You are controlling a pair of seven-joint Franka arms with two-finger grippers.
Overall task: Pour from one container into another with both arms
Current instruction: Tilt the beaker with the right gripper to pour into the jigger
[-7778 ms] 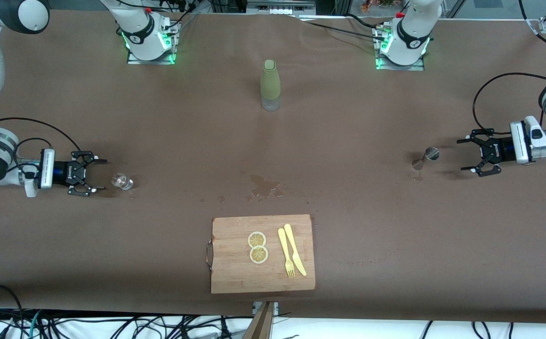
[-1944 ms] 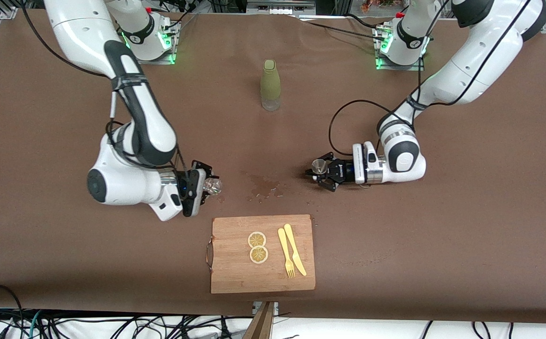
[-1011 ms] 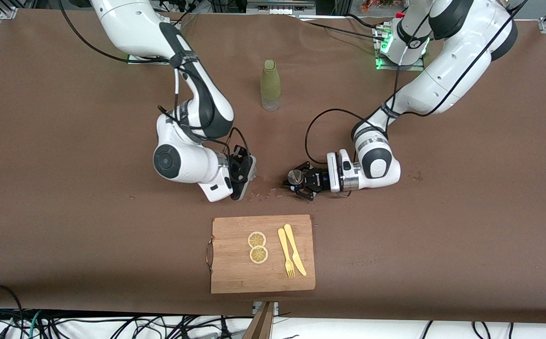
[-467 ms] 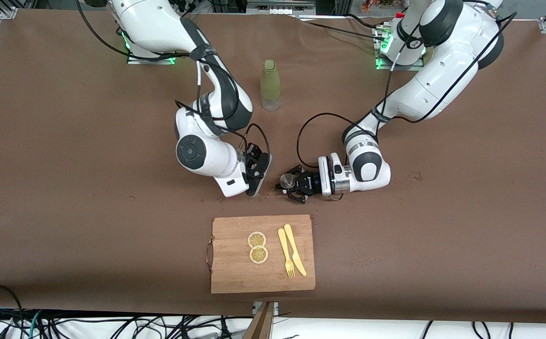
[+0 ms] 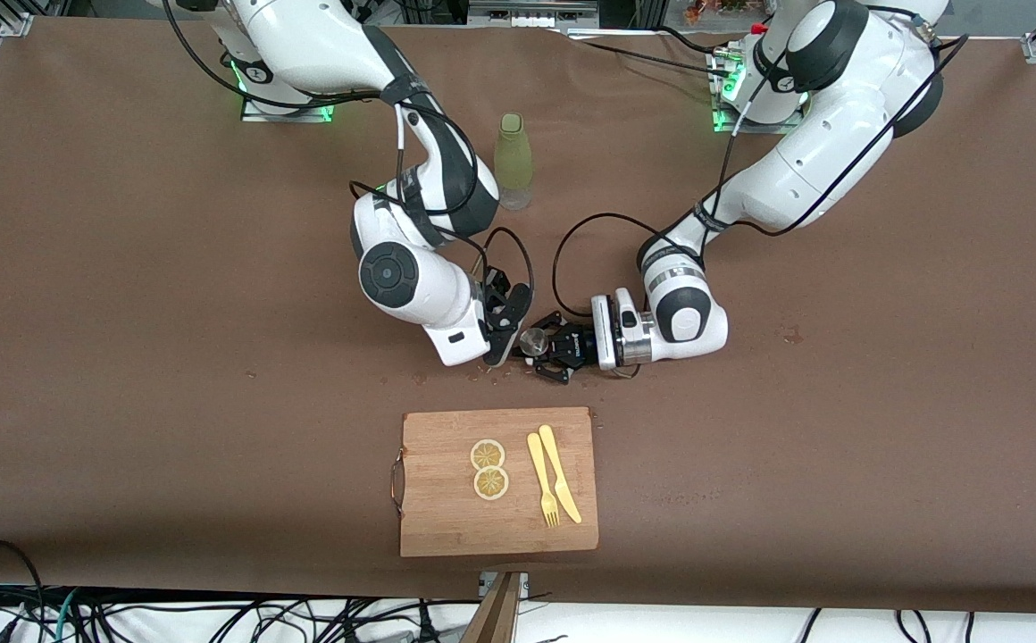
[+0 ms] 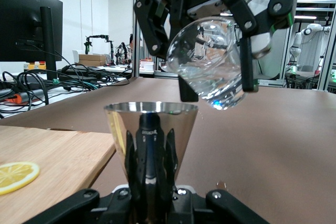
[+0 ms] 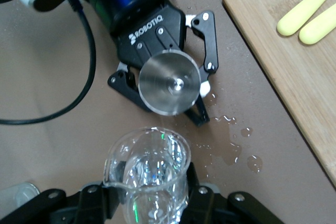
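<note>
arms meet at the centre of the front view: the right arm (image 5: pixel 411 268) reaches down from the upper part of the frame and the left arm (image 5: pixel 688 304) comes in from its own end of the table. just above the cutting board (image 5: pixel 498 527), the right gripper (image 5: pixel 505 321) is clamped on a clear glass beaker (image 6: pixel 210 61), tipped with its mouth toward the left arm. the left gripper (image 5: pixel 554 346) pinches the stem of an upright metal jigger (image 6: pixel 151 129). the beaker's lip hangs above the jigger's open mouth but seems just to one side of it, so the pour likely needs a small shift over. spilled drops (image 7: pixel 231 153) lie below.
</note>
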